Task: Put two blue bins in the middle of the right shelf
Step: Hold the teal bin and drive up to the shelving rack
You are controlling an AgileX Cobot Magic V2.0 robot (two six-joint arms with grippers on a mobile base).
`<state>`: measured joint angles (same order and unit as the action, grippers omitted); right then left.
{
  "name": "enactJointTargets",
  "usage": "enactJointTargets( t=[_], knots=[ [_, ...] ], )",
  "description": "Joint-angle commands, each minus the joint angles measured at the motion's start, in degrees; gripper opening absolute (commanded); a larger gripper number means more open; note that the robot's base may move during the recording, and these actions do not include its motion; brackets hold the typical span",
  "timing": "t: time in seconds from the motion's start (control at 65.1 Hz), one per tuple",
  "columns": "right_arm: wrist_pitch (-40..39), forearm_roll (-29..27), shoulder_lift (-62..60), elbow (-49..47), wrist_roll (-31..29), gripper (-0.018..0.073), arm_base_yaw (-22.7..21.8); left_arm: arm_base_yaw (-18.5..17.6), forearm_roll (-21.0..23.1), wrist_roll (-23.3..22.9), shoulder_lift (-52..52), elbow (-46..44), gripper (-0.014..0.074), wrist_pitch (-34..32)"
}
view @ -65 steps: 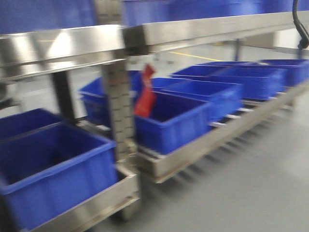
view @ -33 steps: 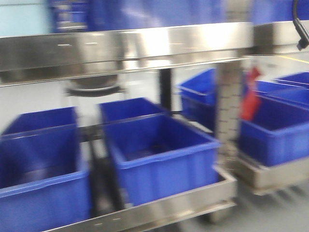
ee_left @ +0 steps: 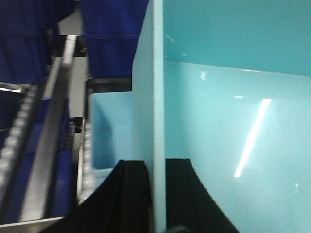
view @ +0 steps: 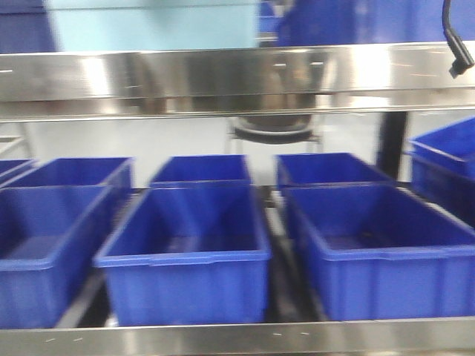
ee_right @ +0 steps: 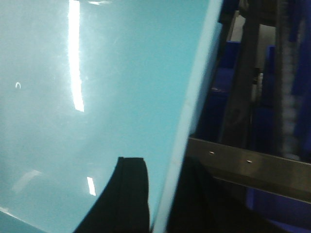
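Note:
A pale blue bin (ee_left: pixel 233 121) is held between both arms; its glossy wall fills the right wrist view (ee_right: pixel 97 97). In the front view a strip of a second one shows at the top (view: pixel 148 26), above the steel shelf rail (view: pixel 237 74). My left gripper (ee_left: pixel 156 167) is shut on the bin's upright wall, one black finger on each side. My right gripper (ee_right: pixel 163 165) is shut on the opposite rim, one finger inside and one outside. The second pale blue bin (ee_left: pixel 109 133) lies beyond on a roller track.
Dark blue bins stand in two rows on the lower level: left (view: pixel 44 245), middle (view: pixel 185 252), right (view: pixel 378 245). Another sits at the far right (view: pixel 445 167). Roller rails (ee_left: pixel 29 145) and a steel shelf beam (ee_right: pixel 248 167) run close beside the held bin.
The front view has swept left along the shelving: the upright post and red tag slid off to the right. It now faces a bay of dark blue bins square on.

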<state>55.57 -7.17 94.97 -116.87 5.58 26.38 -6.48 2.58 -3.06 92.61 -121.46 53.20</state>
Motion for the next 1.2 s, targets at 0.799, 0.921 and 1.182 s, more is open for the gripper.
enactJointTargets(
  t=[0.799, 0.921, 1.182],
  knots=[
    [-2.29, -1.57, -0.72, -0.60, -1.80, -0.0151, 0.28, -0.16, 1.89, -0.57, -0.72, -0.61, -0.0111, -3.76],
    [-2.29, -1.57, -0.72, -0.60, -1.80, -0.0151, 0.28, -0.16, 1.89, -0.57, -0.72, -0.61, -0.0111, -3.76],
    [-2.29, -1.57, -0.72, -0.60, -1.80, -0.0151, 0.28, -0.16, 1.89, -0.57, -0.72, -0.61, -0.0111, -3.76]
  ],
)
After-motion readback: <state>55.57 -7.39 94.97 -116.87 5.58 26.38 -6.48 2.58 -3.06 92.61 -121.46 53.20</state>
